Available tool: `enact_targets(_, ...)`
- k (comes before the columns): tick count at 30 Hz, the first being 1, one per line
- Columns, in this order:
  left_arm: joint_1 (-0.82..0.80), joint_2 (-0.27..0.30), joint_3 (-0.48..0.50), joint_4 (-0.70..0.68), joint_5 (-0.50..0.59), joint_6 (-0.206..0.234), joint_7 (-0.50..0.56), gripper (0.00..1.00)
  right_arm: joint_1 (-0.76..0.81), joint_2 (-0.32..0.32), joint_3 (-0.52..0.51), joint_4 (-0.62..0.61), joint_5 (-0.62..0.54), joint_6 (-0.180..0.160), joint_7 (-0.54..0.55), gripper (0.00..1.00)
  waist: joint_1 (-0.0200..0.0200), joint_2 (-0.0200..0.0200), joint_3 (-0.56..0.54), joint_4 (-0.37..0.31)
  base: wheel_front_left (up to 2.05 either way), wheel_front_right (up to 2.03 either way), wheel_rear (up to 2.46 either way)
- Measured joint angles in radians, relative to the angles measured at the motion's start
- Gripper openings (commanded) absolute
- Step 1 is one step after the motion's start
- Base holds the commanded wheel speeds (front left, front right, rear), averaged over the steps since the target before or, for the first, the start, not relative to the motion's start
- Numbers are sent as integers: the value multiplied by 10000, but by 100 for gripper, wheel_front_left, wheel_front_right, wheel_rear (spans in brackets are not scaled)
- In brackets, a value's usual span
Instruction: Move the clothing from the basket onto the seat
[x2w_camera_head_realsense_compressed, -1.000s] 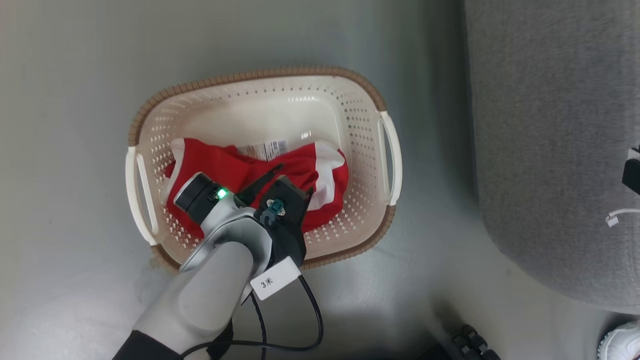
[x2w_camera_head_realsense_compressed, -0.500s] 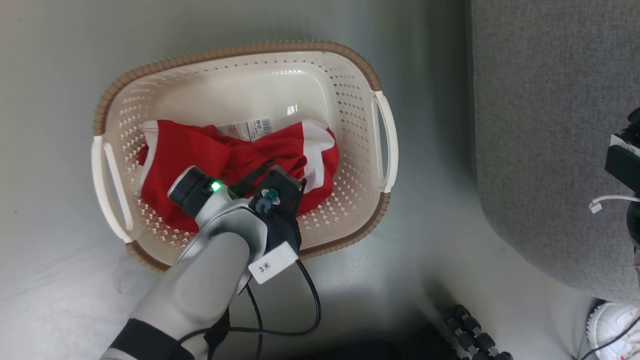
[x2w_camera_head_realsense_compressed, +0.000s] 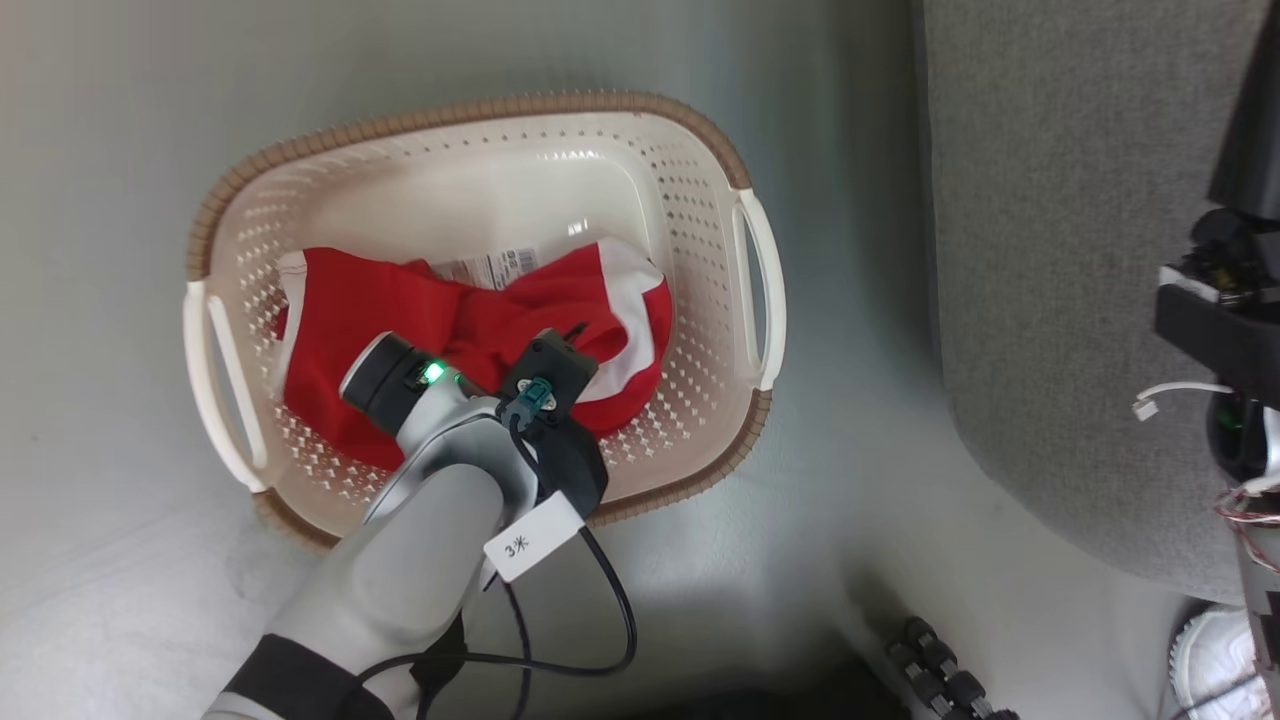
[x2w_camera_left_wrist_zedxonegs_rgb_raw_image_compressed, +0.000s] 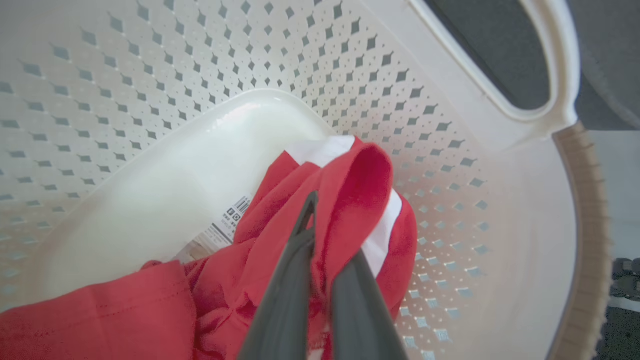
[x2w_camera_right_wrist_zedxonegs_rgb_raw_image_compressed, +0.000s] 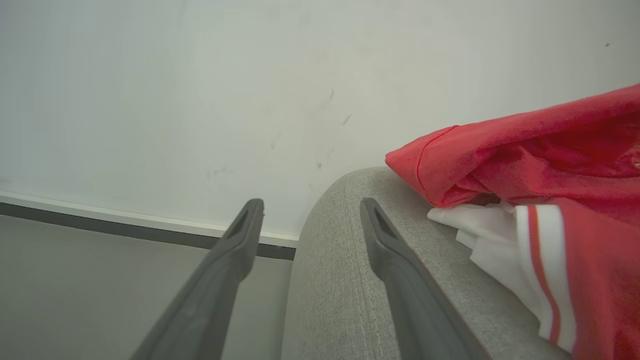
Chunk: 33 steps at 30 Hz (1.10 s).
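Left end effector (x2w_camera_left_wrist_zedxonegs_rgb_raw_image_compressed: 322, 240) is down inside the basket (x2w_camera_head_realsense_compressed: 480, 125) and its two dark fingers are pinched together on a raised fold of the clothing (x2w_camera_head_realsense_compressed: 350, 320). Red fabric drapes over the fingers and hides one tip, so that's a proper grip on cloth. The rest of that red piece lies crumpled on the basket's bottom, spread from the left wall most of the way to the right wall, with a white panel showing on the right-hand side. A printed label (x2w_camera_head_realsense_compressed: 495, 268) pokes out from the heap on the basket's far side, and the far part of the basket bottom is bare plastic.

The basket sits on the pale floor (x2w_camera_head_realsense_compressed: 120, 120). The seat (x2w_camera_head_realsense_compressed: 1050, 250) is off to the basket's right, past the right handle (x2w_camera_head_realsense_compressed: 760, 290), with a strip of floor between them.

Right end effector (x2w_camera_right_wrist_zedxonegs_rgb_raw_image_compressed: 310, 205) is over there too, well away from the basket, jaws spread wide with nothing between them, over the seat's rounded edge. A second red garment (x2w_camera_right_wrist_zedxonegs_rgb_raw_image_compressed: 550, 150) with white stripes lies on the seat just beside it, not touching the fingers. Pale wall (x2w_camera_right_wrist_zedxonegs_rgb_raw_image_compressed: 250, 75) behind.
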<state>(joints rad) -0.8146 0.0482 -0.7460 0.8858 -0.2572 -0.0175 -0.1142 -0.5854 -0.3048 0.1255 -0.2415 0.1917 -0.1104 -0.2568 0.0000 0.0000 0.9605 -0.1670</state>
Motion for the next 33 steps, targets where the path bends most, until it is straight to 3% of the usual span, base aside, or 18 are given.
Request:
enact_targets(15,-41,-8,-669,-790,-1039,-102,-1091,0,-17,211,144,1580,15,284,-2,100,-1,0,-1684,514,0,0,0)
enact_targets(33,-1215,-59,-12,-1398,-1908,-282,-1352,0,710,717,420,3183,192,665,0,100,-2,-1,-4420,1521,0,0,0)
